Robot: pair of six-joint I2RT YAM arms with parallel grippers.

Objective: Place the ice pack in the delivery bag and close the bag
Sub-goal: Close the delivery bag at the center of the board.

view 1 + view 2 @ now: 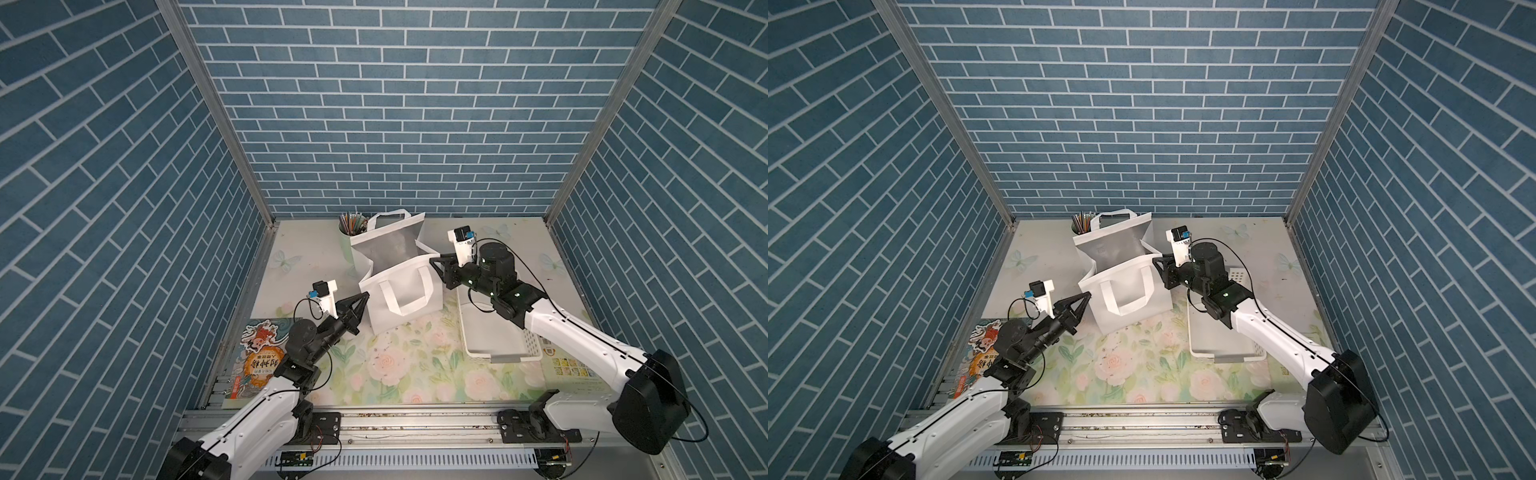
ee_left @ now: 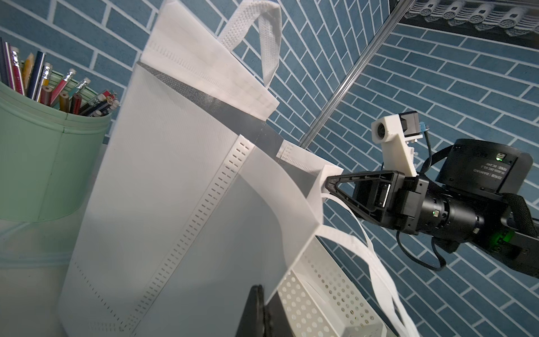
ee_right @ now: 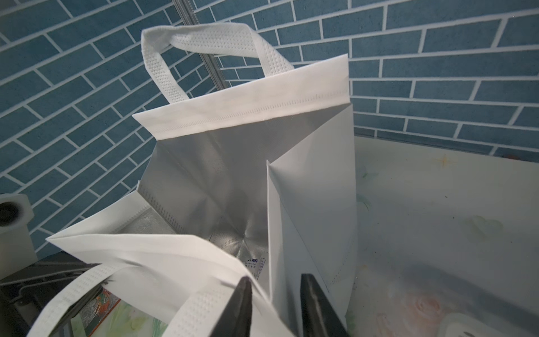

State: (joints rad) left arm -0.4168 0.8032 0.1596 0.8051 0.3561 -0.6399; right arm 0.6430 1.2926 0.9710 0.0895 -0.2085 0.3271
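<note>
Delivery bag (image 1: 405, 291) is set upright near the middle of the counter (image 1: 299, 245), mouth open, w/ silver lining shown in both top views. Ice pack (image 3: 256, 264) is seen only in the right wrist view. It shows as a small strip w/ blue print, low inside the bag at the foot of the lining, and is mostly hidden by the near rim.

Left gripper (image 1: 365, 296) is held w/ jaws together, tips at the bag's front-left top corner. Whether fabric is pinched can't be told. Right gripper (image 3: 274, 277) is held w/ jaws apart at the bag's right rim corner, approx. level w/ the top edge. The folded side edge is seen btwn its fingers.

Green pencil cup (image 1: 351, 230) is stood just behind the bag's back-left corner. White perforated basket (image 1: 494, 345) is laid to the right of the bag, partly under the right arm. Picture book (image 1: 257, 357) is laid at the counter's front-left edge, partly covered by the left arm.
</note>
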